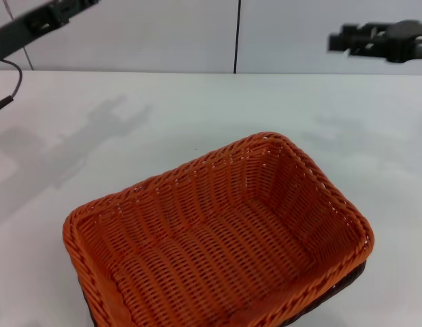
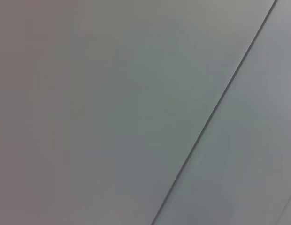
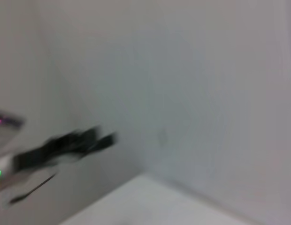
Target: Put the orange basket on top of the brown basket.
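You see the white table (image 1: pixel 197 109) bearing the orange basket (image 1: pixel 218 238), nested on the brown basket (image 1: pixel 344 281), whose dark rim peeks beneath. Left gripper (image 1: pixel 58 13) and right gripper (image 1: pixel 354 39) hang high above, well apart; the left is open; you cannot tell the right one's spread.

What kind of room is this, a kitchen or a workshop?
Probably a robot test lab: a bare white table, plain panelled wall, and only an orange basket resting on a brown basket.
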Robot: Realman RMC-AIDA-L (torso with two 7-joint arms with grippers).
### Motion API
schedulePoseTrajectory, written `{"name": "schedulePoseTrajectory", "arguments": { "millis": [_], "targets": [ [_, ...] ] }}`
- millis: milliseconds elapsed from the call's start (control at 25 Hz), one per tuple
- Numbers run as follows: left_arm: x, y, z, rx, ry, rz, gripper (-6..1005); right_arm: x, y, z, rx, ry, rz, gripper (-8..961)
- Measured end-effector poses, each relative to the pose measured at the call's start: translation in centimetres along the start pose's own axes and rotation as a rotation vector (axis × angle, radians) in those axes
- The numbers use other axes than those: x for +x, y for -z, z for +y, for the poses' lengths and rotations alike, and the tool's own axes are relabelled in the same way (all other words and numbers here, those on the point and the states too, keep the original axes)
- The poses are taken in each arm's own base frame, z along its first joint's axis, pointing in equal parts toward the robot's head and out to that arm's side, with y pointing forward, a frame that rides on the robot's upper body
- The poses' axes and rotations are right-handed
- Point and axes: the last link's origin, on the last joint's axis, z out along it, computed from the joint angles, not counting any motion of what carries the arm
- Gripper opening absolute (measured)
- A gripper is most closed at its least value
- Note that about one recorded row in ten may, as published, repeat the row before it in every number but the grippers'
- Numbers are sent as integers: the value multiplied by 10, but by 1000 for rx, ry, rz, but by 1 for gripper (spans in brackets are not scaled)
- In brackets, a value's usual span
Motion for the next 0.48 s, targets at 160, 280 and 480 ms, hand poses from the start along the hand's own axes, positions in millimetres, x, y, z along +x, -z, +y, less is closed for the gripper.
{"name": "schedulePoseTrajectory", "arguments": {
  "millis": [160, 280, 480],
  "targets": [
    [1, 5, 1, -19, 1, 80, 855, 18, 16, -15, 160, -4, -174, 615],
    [-2, 9, 0, -30, 3, 131, 855, 34, 33, -23, 325, 35, -362, 615],
    [-12, 22, -3, -26, -14, 206, 855, 49, 56, -31, 527, 75, -604, 615]
  ]
}}
